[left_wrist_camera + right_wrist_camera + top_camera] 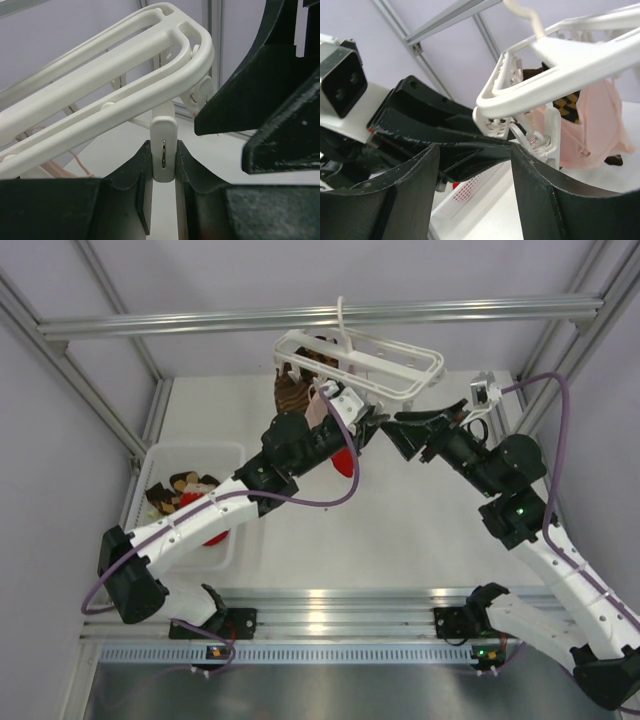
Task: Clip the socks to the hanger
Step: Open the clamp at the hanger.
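Plainly the left gripper (163, 162) pinches one clip (163, 137) of the hanger (385, 365) hung from the rail (200, 322). The right gripper (472, 152) gapes empty beside it — a bump could swing the hanger and pop the clip loose.

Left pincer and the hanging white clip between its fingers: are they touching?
Touching. The left wrist view shows the left pincer closed on the clip of the hanger, both fingers pressed against its sides with no gap.

Walls (60, 500): pale lilac panels, plain.
Table (420, 540): white top, matt.
Rail (200, 322): aluminium, crosses high at the back.
Posts (75, 375): aluminium, slanted at the sides.
Light: soft, with glare on the near profile (330, 602).
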